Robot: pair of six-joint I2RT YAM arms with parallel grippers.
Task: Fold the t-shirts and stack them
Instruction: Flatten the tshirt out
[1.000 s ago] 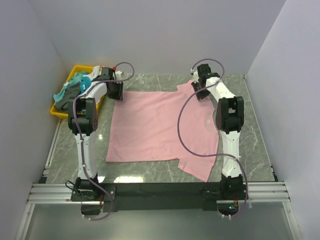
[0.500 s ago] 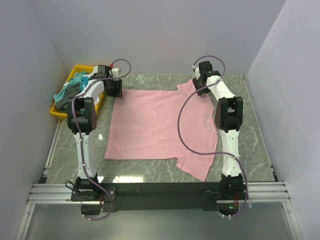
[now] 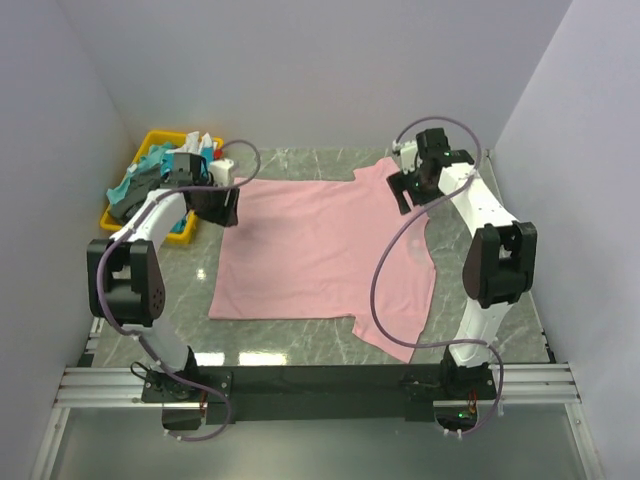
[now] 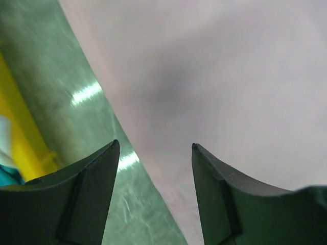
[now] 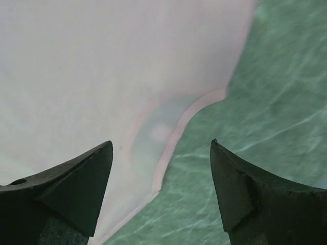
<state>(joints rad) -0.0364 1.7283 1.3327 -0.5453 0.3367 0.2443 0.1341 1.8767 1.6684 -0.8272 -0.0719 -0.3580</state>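
A pink t-shirt (image 3: 320,250) lies spread flat on the green marble table (image 3: 290,345), with one sleeve reaching toward the near edge. My left gripper (image 3: 226,206) hovers over the shirt's far left edge, open and holding nothing. In the left wrist view the pink t-shirt (image 4: 219,76) has its edge running between the open left gripper (image 4: 155,144) jaws. My right gripper (image 3: 404,191) hangs open above the far right part. In the right wrist view the open right gripper (image 5: 161,142) frames a curved hem of the pink t-shirt (image 5: 102,66).
A yellow bin (image 3: 118,222) holding a heap of teal, white and grey clothes (image 3: 150,178) stands at the far left, close to my left arm. White walls close the table in on three sides. Bare marble (image 5: 265,102) shows right of the shirt.
Both grippers have opened and let go of the shirt's far edge. Both arms have drawn back toward me and swung outward. The shirt lies about where it was.
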